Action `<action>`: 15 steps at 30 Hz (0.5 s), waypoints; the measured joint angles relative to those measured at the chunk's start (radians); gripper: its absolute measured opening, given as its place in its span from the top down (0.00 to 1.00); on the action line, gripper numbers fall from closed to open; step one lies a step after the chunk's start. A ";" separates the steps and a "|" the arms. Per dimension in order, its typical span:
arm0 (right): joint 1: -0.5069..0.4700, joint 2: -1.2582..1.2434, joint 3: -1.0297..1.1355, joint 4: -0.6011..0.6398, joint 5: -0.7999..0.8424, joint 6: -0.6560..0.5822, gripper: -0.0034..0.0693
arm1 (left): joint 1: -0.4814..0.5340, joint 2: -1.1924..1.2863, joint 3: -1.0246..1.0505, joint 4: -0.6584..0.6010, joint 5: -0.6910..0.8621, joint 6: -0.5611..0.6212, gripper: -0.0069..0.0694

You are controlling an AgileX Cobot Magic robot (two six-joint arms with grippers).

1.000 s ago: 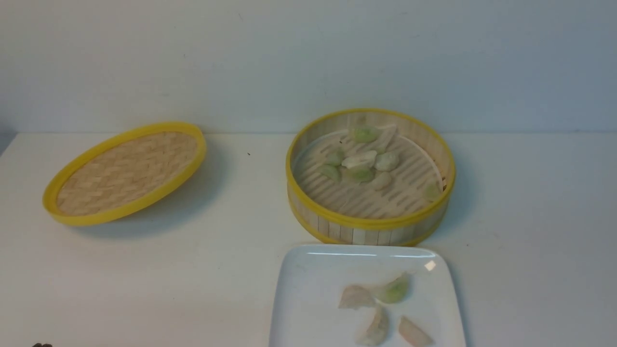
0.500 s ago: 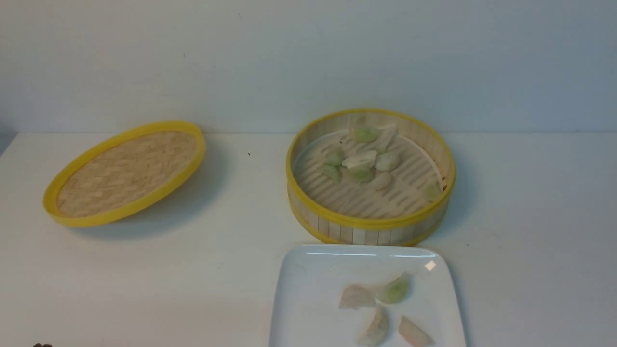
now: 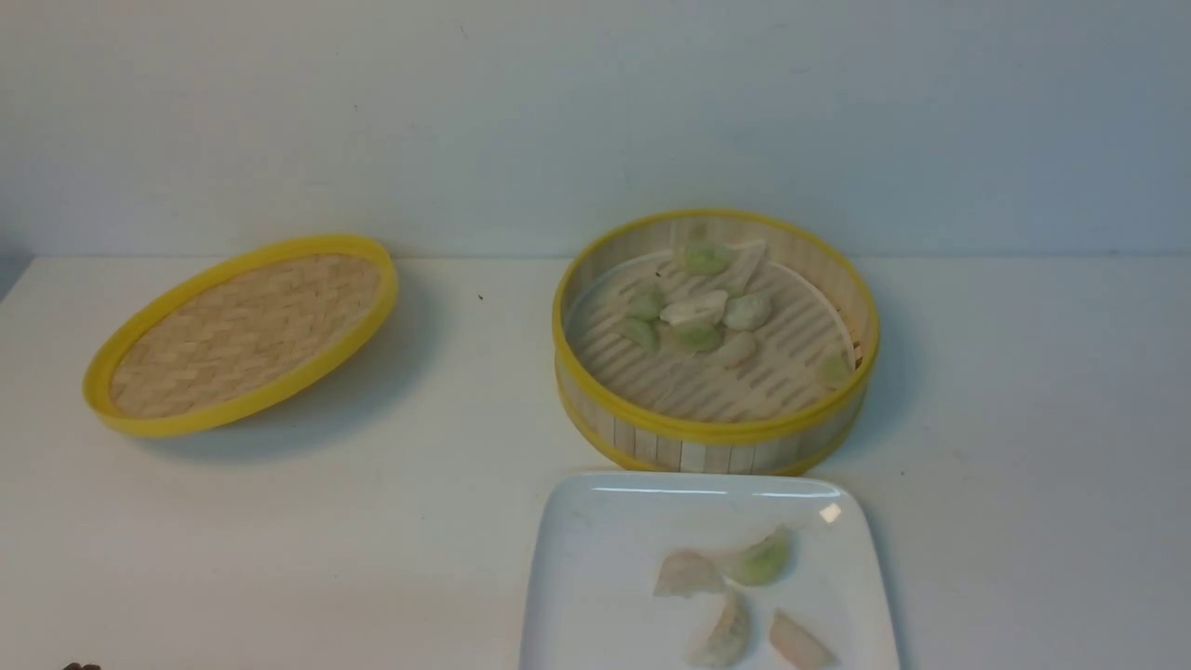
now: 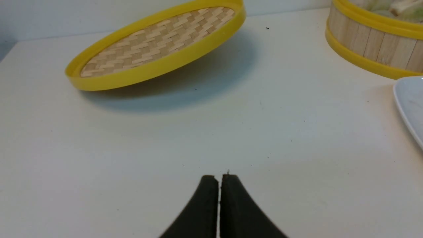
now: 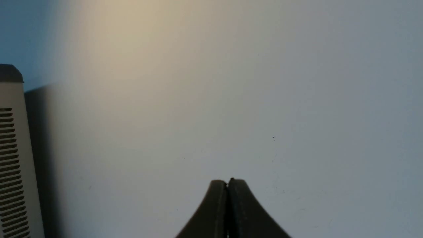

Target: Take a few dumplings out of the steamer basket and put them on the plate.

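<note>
dumplings (image 3: 700,321): most in the basket (image 3: 712,430), 4 already on the plate (image 3: 595,568) just in front
feel: prob soft, light, slick, tear easy imo
grab: across the fat middle, not the pleats
left gripper (image 4: 219,180): jaws together, empty, low over table (image 4: 165,148) near lid (image 4: 158,46)
right gripper (image 5: 227,184): pinched together, empty, facing blank surface, away from the food

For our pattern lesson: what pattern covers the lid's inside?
A tan herringbone weave inside the lid, clearest in the left wrist view.
</note>
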 joint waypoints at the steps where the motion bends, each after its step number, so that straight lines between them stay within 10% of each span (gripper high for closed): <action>1: 0.000 0.000 0.000 0.005 0.022 0.000 0.97 | 0.000 0.000 0.000 0.000 0.000 0.000 0.92; 15: -0.369 0.001 0.365 0.025 0.121 -0.033 0.97 | 0.000 0.000 0.000 0.002 0.000 0.000 0.92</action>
